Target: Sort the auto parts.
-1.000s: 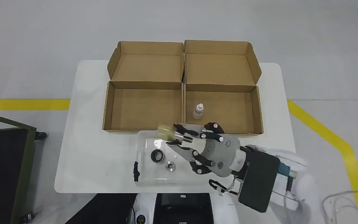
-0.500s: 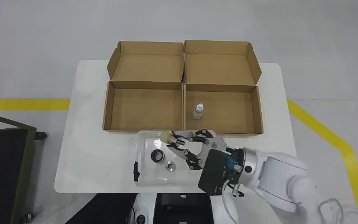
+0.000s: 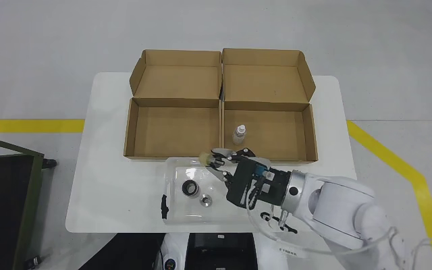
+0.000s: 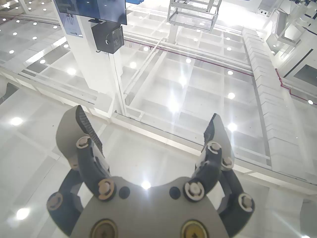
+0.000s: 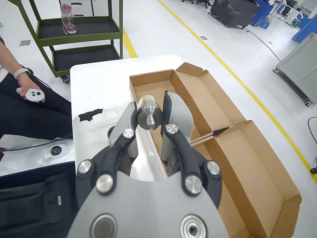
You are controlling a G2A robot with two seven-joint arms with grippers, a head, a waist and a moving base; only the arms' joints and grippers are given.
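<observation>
My right gripper (image 5: 149,118) is shut on a metal threaded part with a pale cap (image 5: 147,115). In the top view that gripper (image 3: 214,160) holds the capped part (image 3: 203,159) over the far edge of the clear tray (image 3: 177,202), just in front of the cardboard boxes. In the tray lie a dark ring-shaped part (image 3: 190,187) and a small metal part (image 3: 205,200). A pale bottle-like part (image 3: 239,133) stands in the right box (image 3: 307,135). The left box (image 3: 135,131) holds nothing. My left gripper (image 4: 151,130) is open, pointed up at the ceiling.
Both boxes have their lids folded back toward the table's far side. A strip of black tape (image 3: 164,206) sticks to the tray's left edge. A green cart (image 5: 71,23) stands on the floor beyond the table. A seated person's hand holds a controller (image 5: 33,94) beside the table.
The right arm has swung round and the gripper has turned, still holding the capped part near the tray's far edge; the part has shifted slightly right.
</observation>
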